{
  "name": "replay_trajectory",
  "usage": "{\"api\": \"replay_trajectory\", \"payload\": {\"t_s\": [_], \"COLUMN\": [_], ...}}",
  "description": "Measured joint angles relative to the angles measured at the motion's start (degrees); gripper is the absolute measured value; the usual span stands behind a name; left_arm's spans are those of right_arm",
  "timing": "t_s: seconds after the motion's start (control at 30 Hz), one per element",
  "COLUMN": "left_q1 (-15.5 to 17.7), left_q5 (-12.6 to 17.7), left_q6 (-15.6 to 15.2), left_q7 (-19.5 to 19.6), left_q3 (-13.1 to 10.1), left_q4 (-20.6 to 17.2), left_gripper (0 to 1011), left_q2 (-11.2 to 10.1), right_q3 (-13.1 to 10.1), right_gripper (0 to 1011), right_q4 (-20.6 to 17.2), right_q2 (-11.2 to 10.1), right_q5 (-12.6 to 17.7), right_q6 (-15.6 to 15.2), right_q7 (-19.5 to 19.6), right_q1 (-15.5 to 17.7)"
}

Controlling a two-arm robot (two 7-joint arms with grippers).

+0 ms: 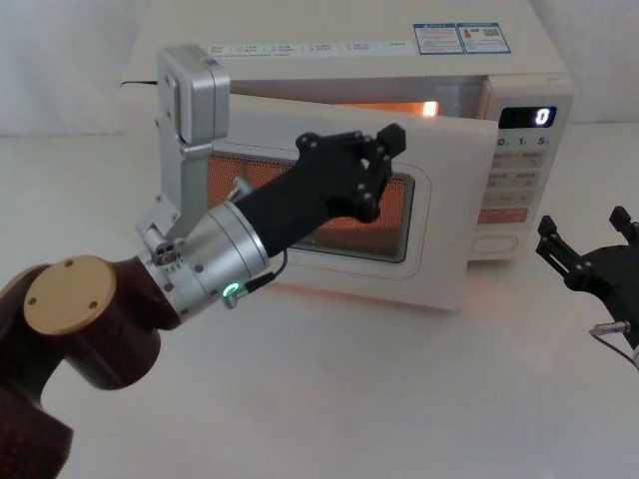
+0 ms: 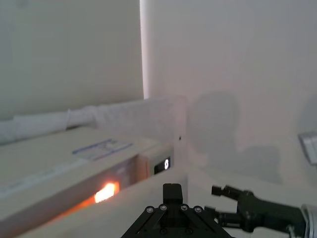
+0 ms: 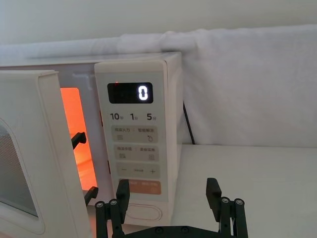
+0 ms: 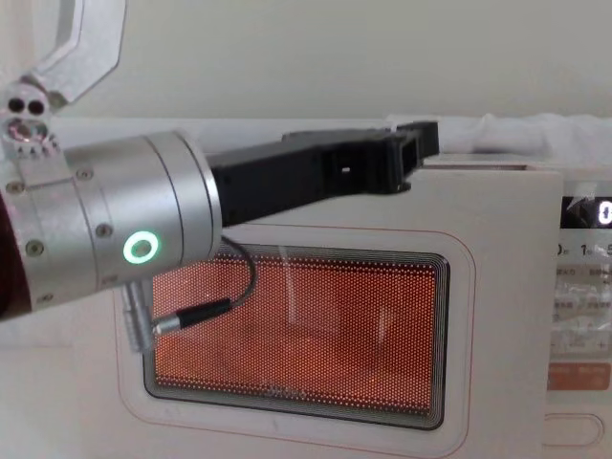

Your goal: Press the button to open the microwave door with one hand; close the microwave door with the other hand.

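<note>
Left gripper [image 1: 384,160] overlaps the microwave door [image 1: 439,249] and covers part of its window; contact between fingertips and panel cannot be determined. The button [image 3: 143,212] is partly masked by the right gripper [image 3: 168,196]. Keypad lettering is partly readable. The microwave [image 4: 583,287] is cut off at the chest view's right edge.

A white table [image 1: 379,399] carries the microwave [image 1: 519,70], which stands at its far side.

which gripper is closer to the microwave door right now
Left. The left gripper is up against the front of the half-open microwave door, near its top edge. The right gripper sits off to the side, in front of the keypad.
</note>
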State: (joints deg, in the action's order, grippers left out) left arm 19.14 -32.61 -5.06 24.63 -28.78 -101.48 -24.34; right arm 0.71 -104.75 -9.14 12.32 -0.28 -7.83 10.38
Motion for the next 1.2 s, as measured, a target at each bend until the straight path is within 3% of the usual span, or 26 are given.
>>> {"api": "replay_trajectory", "payload": {"t_s": [0.3, 1.2], "left_q1": [0.0, 6.5], "left_q5": [1.6, 4.5], "left_q6": [-0.8, -1.4], "left_q7": [-0.5, 1.2], "left_q3": [-1.0, -4.2], "left_q4": [1.8, 10.3], "left_gripper": [0, 0], "left_q2": [0.6, 6.2], "right_q3": [0.0, 0.0], "right_gripper": [1000, 1000], "right_q4": [0.0, 0.0], "right_q2": [0.0, 0.0], "right_q5": [0.0, 0.0], "right_q6": [0.0, 0.0], "right_q7": [0.0, 0.0], "right_q1": [0.0, 0.0]}}
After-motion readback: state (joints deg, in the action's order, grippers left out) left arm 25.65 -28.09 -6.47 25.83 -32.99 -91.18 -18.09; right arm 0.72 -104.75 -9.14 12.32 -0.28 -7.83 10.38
